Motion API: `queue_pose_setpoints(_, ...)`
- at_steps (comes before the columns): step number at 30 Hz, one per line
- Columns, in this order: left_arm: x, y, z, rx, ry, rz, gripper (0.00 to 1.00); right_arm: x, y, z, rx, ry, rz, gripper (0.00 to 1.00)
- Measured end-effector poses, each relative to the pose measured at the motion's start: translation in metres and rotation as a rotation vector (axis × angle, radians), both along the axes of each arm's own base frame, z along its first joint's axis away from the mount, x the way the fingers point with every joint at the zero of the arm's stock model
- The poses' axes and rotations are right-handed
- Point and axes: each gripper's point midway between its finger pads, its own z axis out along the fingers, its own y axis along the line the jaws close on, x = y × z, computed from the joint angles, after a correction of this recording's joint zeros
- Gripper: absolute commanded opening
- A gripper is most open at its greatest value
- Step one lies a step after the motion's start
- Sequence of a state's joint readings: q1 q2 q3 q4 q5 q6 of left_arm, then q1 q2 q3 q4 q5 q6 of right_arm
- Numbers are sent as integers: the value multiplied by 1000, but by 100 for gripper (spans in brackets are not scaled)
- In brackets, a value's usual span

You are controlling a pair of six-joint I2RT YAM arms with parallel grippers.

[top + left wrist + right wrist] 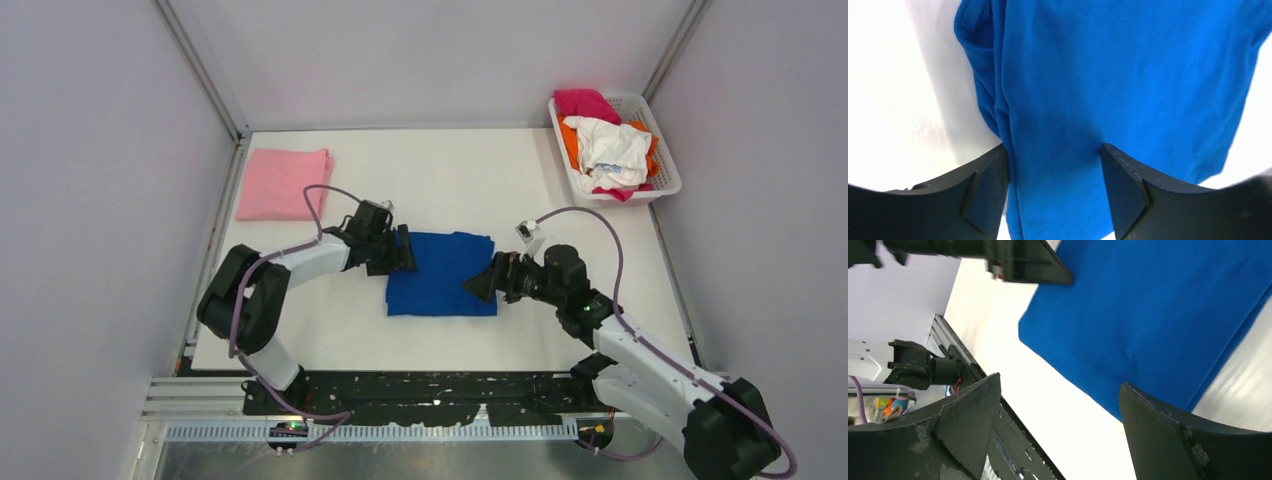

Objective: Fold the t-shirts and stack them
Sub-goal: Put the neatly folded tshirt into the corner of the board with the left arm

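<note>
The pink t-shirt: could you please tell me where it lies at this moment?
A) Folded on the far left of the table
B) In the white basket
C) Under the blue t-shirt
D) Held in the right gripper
A: the pink t-shirt lies folded flat on the far left of the table, apart from the blue t-shirt and the basket.

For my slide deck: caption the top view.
Closing left gripper and open right gripper flank a folded blue shirt; pink shirt folded back-left, basket of shirts back-right.
</note>
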State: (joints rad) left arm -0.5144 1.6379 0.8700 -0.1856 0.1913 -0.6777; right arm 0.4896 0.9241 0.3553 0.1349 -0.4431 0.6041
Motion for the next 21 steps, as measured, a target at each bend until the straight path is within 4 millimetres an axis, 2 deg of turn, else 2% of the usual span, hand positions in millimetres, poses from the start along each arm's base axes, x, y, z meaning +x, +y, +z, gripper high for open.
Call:
queue_pose_setpoints(2,5,-3,-3,42,-3,0,44,1,-6,22,3,-78,-21,95)
queue_pose_setpoints(3,6,-6,-4,61,-3,0,33,1,-11,33,-2,-121,-40,95)
queue_pose_setpoints(5,9,-8,-8,108,-7,2,4,2,-21,48,-12,-187,-78,95)
queue_pose_setpoints(6,9,-10,-11,134,-7,1,0,2,-25,51,-21,-207,-98,95)
queue_pose_setpoints(8,9,-13,-11,174,-14,-8,0,3,-35,56,-43,-242,-139,95)
queue_pose_setpoints(13,16,-4,-6,313,-50,-5,0,6,-53,51,-111,-257,-213,95)
queue_pose_setpoints(17,34,26,10,493,-125,22,0,10,-67,43,-170,-258,-268,95)
queue_pose_setpoints(21,64,57,40,667,-233,57,0,14,-76,40,-207,-269,-301,95)
